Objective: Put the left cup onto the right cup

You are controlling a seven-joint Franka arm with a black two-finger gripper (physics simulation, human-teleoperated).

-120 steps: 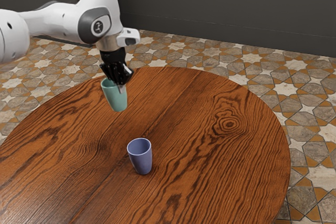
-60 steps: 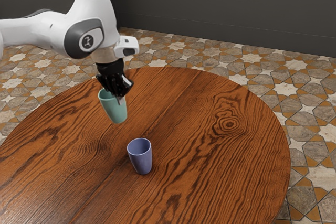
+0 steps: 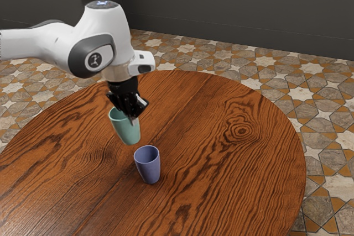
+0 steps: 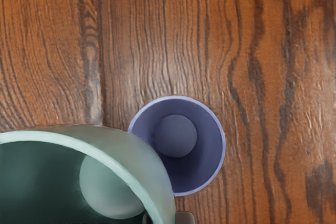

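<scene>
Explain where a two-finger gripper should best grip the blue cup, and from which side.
Grip the blue cup by its rim wall from straight above, one finger inside, one outside. It stands upright, mouth open upward, and its wall tapers toward the base, so a side pinch might slip. The gripper holds the green cup by its rim.

The table (image 3: 238, 136) is round, of reddish-brown wood with a bold dark grain running along its top and a ringed knot toward the exterior view's right. It stands on a floor (image 3: 310, 81) of patterned star tiles. One thing rests directly on it: a blue cup (image 3: 147, 164), upright with its mouth open upward, on the near part of the top toward the exterior view's left. From above, the table (image 4: 262, 51) shows wavy dark streaks around the cup (image 4: 178, 142), whose round inner bottom is visible.
</scene>
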